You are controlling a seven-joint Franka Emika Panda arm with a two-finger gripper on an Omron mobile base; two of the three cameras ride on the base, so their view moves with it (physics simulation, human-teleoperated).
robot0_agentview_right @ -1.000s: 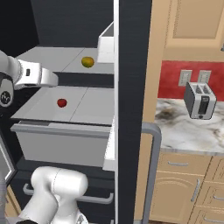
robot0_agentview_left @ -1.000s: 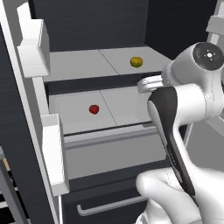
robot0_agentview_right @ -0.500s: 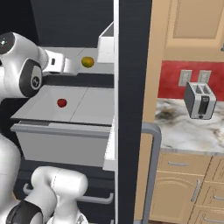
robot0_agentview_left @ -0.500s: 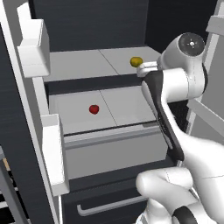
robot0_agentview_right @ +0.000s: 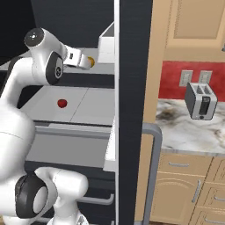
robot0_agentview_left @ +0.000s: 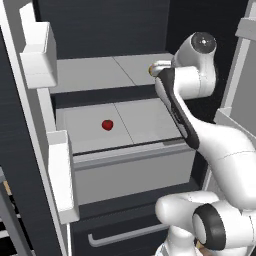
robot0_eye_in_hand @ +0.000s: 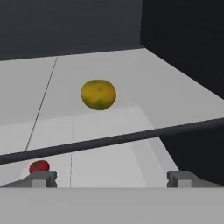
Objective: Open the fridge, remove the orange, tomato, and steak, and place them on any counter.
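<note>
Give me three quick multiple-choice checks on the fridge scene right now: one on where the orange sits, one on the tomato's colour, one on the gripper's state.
1. Where is the orange?
A. on the upper fridge shelf
B. on the counter by the toaster
C. in a door bin

2. What colour is the tomato?
A. green
B. red
C. yellow

3. What state is the gripper in?
A. shut on the orange
B. shut on nothing
C. open, holding nothing

Answers:
1. A: both base views show the orange on the upper shelf, one level above the tomato.
2. B: it is a glossy red ball on the lower shelf.
3. C: in the hand view the two fingertips stand wide apart, with the orange ahead of them and untouched.
</note>
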